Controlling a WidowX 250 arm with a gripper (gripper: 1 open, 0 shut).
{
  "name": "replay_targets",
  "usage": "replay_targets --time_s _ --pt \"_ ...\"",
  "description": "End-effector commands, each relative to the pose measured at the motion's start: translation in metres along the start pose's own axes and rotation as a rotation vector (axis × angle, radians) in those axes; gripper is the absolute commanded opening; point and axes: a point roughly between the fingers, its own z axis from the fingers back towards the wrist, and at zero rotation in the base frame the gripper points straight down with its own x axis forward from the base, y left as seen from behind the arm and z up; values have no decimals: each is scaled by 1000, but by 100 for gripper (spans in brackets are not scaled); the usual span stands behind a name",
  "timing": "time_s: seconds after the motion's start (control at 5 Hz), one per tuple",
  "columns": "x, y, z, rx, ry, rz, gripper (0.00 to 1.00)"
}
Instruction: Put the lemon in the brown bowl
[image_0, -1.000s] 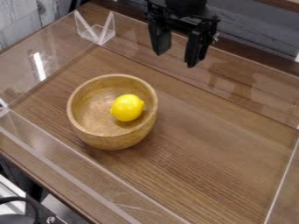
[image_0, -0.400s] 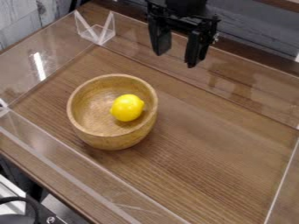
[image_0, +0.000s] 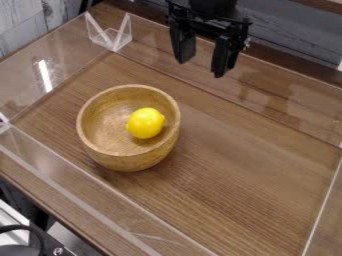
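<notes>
A bright yellow lemon (image_0: 146, 123) lies inside the brown bowl (image_0: 94, 140), a round wooden bowl standing left of centre on the wooden table. My black gripper (image_0: 201, 56) hangs above the table behind and to the right of the bowl, pointing down. Its fingers stand apart and open, with nothing between them. It is well clear of both bowl and lemon.
Clear acrylic walls (image_0: 40, 75) fence the wooden tabletop on all sides. A small clear plastic stand (image_0: 108, 32) sits at the back left corner. Bare wood (image_0: 254, 150) stretches to the right of the bowl.
</notes>
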Motion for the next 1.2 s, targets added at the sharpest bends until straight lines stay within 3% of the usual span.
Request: replay_targets --time_s 0.0,0.6,1.0 --pt "4 -3 20 12 -70 -9 100" --pt "7 -14 6 -1 -51 -4 100" --pt "14 -35 -8 -13 -52 10 100"
